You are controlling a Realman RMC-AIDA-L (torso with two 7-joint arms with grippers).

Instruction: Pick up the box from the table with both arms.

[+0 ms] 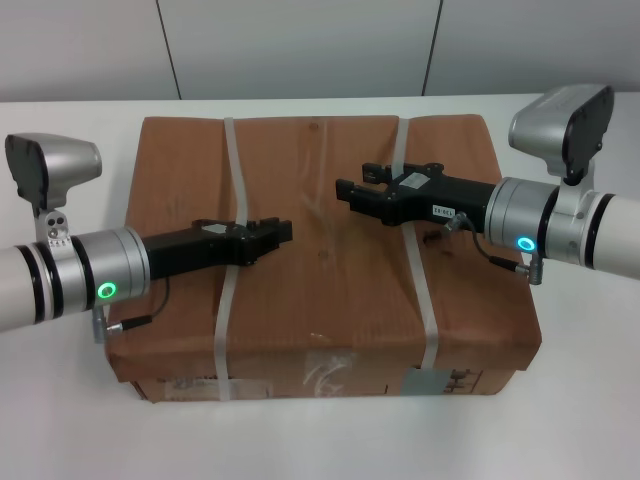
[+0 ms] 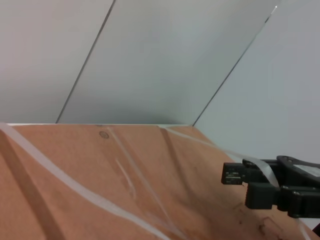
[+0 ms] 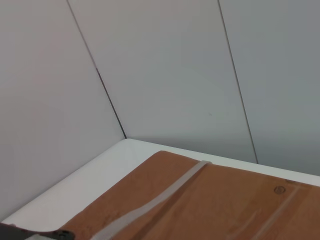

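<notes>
The large brown cardboard box (image 1: 320,290) sits on the white table (image 1: 60,400), with two whitish straps (image 1: 232,170) across its creased top and labels on its front side. My left gripper (image 1: 283,233) hovers just above the box top left of centre, pointing inward, fingers half open and empty. My right gripper (image 1: 345,193) hovers above the top right of centre, pointing toward the left one, mostly open with a strap between its fingers. A gap of bare cardboard separates the two tips. The right gripper also shows in the left wrist view (image 2: 232,173) over the box (image 2: 100,175).
A grey panelled wall (image 1: 300,45) stands close behind the table. White tabletop shows on both sides of the box and in front (image 1: 320,440). The right wrist view shows the box's far corner (image 3: 210,200) and a table strip (image 3: 90,180).
</notes>
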